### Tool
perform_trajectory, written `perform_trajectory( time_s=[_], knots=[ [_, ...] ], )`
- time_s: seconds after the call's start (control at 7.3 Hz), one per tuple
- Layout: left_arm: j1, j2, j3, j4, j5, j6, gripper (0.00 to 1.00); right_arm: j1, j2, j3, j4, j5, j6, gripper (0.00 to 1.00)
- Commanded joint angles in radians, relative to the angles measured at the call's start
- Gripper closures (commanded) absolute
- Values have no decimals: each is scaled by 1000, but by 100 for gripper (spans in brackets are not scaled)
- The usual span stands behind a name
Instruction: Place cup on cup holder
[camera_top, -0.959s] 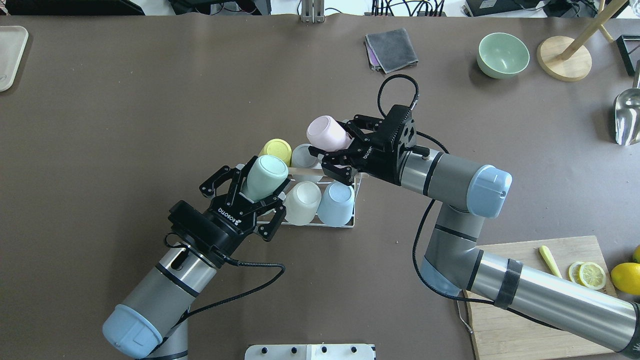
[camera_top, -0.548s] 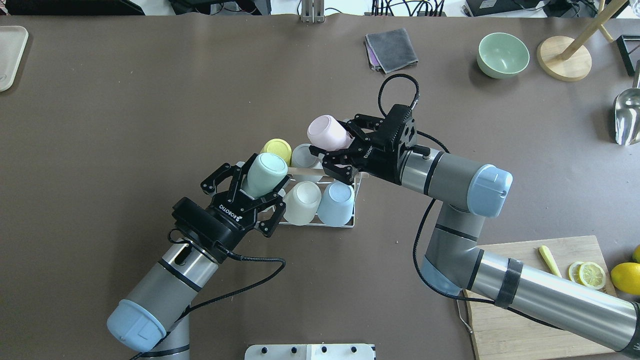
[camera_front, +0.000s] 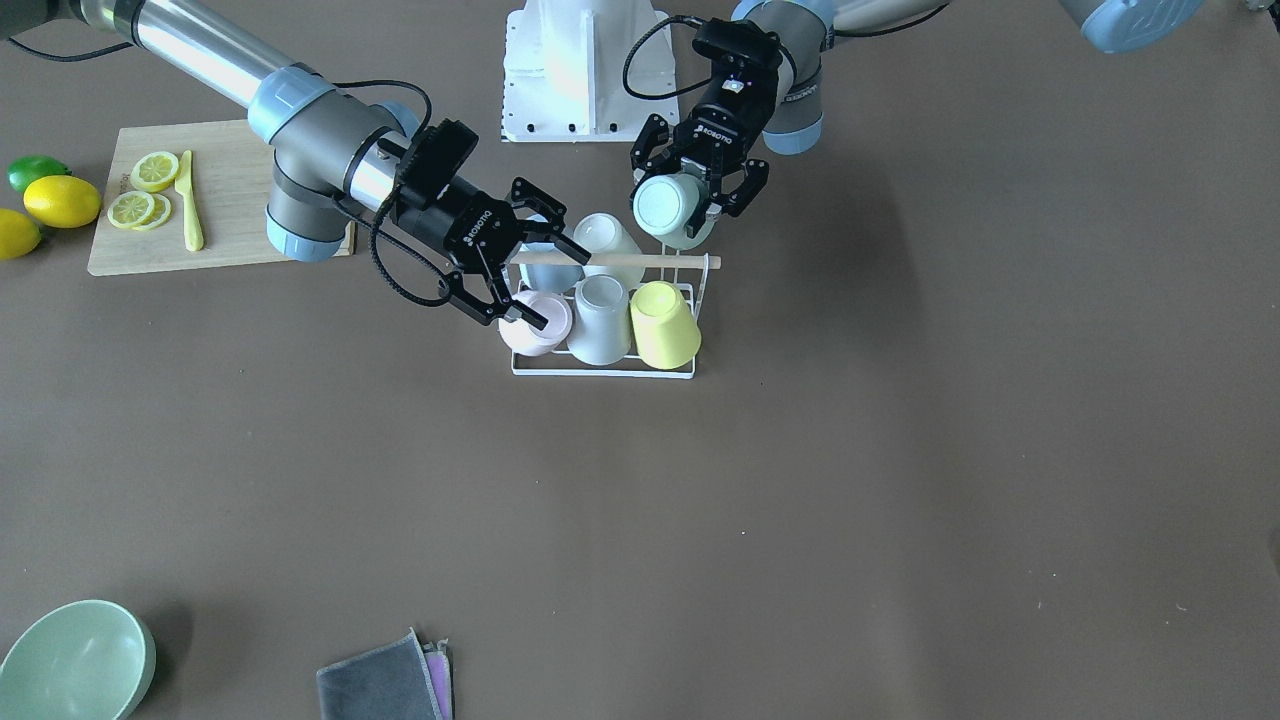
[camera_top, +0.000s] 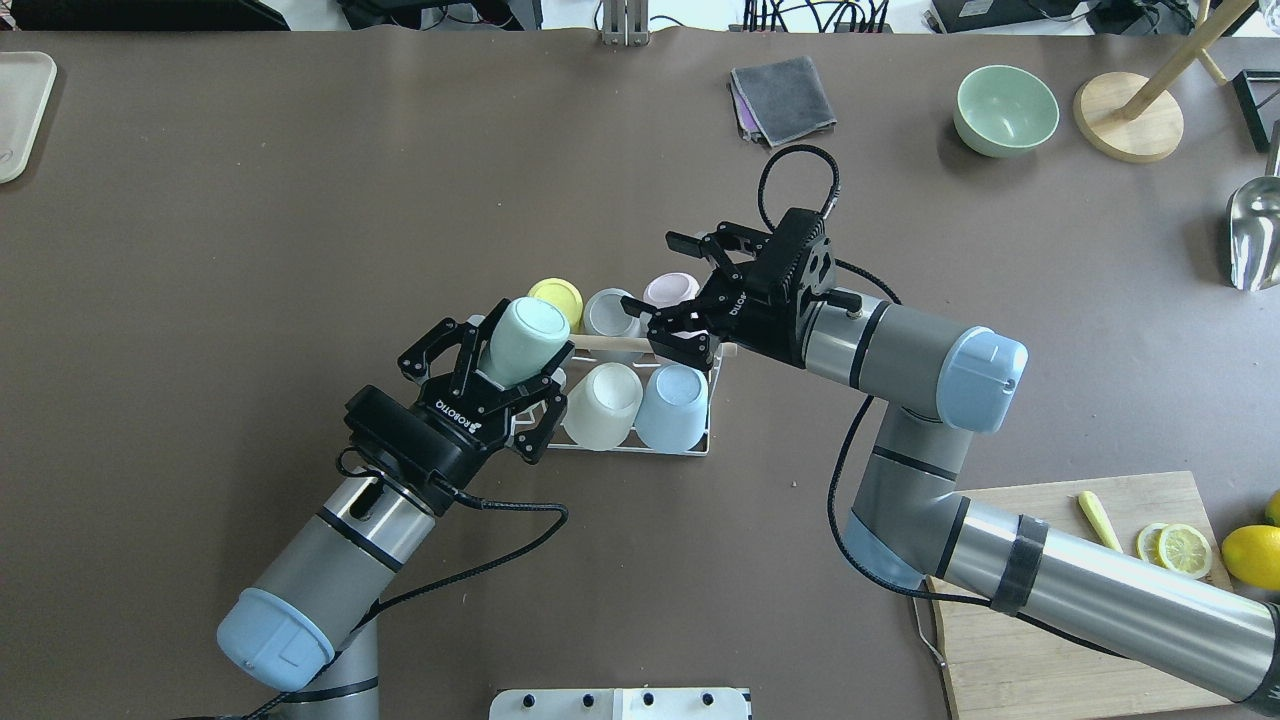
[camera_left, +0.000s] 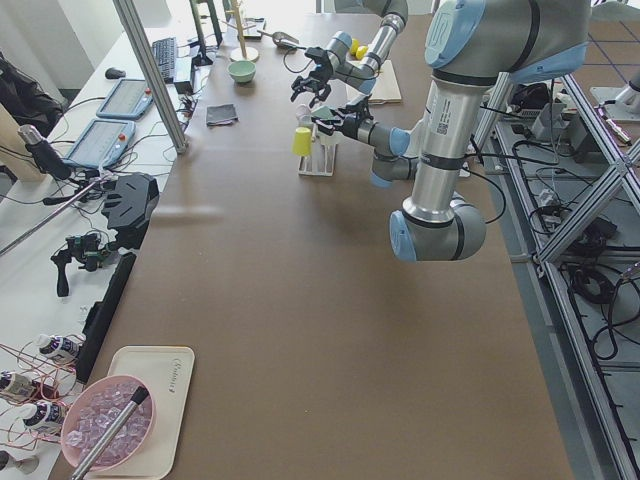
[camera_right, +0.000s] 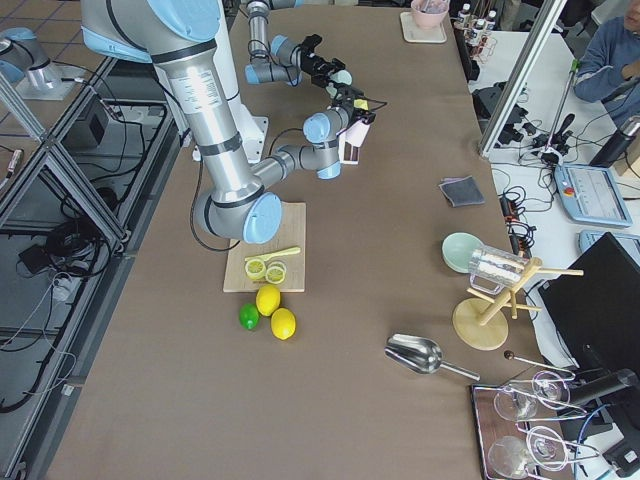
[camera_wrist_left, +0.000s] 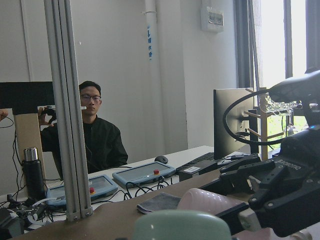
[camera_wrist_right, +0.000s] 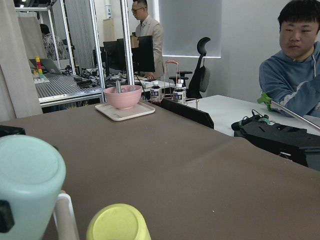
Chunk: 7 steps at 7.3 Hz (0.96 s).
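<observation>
The cup holder, a white wire rack (camera_top: 700, 452) with a wooden rod handle (camera_top: 610, 343), stands mid-table and also shows in the front view (camera_front: 600, 373). On it sit a yellow cup (camera_top: 555, 297), a grey cup (camera_top: 607, 312), a white cup (camera_top: 605, 400), a blue cup (camera_top: 672, 400) and a pink cup (camera_top: 672, 290), all upside down. My left gripper (camera_top: 512, 362) is shut on a mint cup (camera_top: 525, 340), tilted over the rack's near left corner. My right gripper (camera_top: 650, 272) is open, with its fingers on either side of the pink cup (camera_front: 535, 322).
A cutting board (camera_top: 1060, 620) with lemon slices and a yellow knife lies at the near right, with lemons (camera_top: 1250, 555) beside it. A green bowl (camera_top: 1005, 110), a grey cloth (camera_top: 785, 98), a wooden stand (camera_top: 1130, 115) and a metal scoop (camera_top: 1255, 235) are at the far right.
My right gripper has opened and let go of the pink cup, which has dropped onto the rack's far right spot. My left gripper has shifted slightly with the mint cup.
</observation>
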Motion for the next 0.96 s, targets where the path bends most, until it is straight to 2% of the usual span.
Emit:
perform_trajectory(
  time_s=[0.0, 0.55, 0.82],
  knots=[
    [-1, -7, 13, -1, 0, 0, 100, 0, 2, 2, 0, 0, -2, 11],
    [-1, -11, 34, -1, 0, 0, 100, 17, 4, 11, -17, 15, 6, 10],
    [-1, -13, 36, -4, 0, 0, 100, 52, 8, 82, -166, 84, 7, 14]
  ],
)
